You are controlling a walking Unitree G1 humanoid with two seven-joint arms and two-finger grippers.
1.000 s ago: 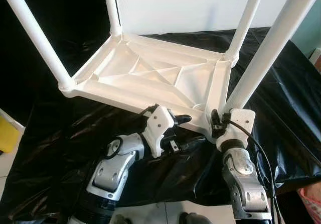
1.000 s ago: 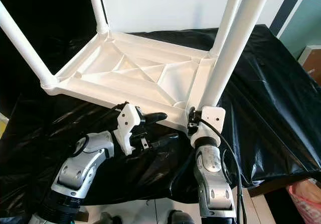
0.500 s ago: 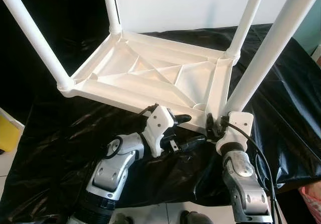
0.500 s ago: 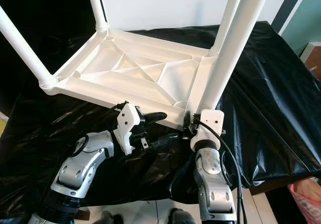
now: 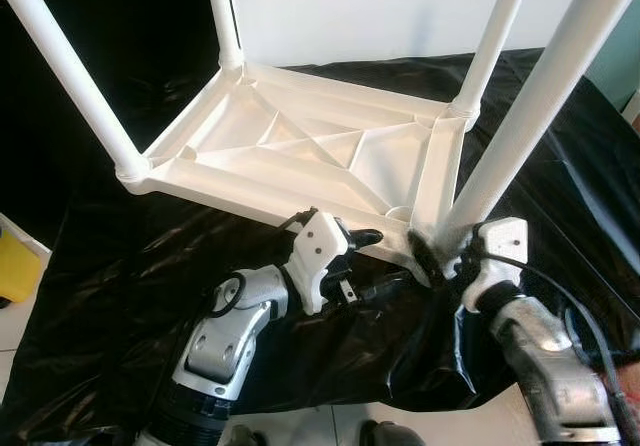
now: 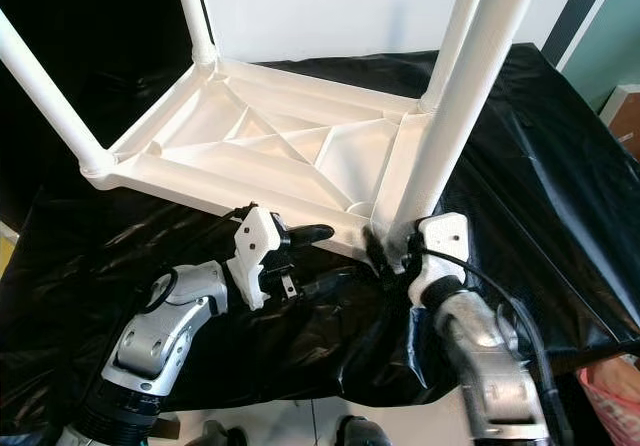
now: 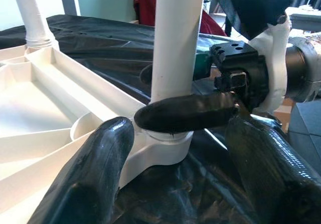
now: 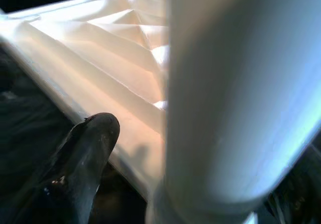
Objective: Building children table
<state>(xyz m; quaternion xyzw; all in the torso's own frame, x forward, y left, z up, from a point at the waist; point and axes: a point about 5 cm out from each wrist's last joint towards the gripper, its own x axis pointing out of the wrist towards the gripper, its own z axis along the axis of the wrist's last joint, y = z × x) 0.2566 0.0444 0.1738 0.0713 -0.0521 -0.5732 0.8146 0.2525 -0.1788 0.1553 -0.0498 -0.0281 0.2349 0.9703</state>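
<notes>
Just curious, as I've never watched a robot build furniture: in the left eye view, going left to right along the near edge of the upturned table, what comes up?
Yellow object → left gripper → near right table leg, with the right gripper at its base.

Head pair looks down; wrists close on leg (image 7: pixel 176 48).

The upturned white table (image 5: pixel 300 151) lay on black sheeting (image 5: pixel 120 266), its four legs rising as posts with open gaps between them. The near-right leg (image 5: pixel 520 116) was boxed in: the right gripper (image 5: pixel 432 256) open around its base, and the left gripper (image 5: pixel 365 264), fingers spread, stood just beside the near rim.
</notes>
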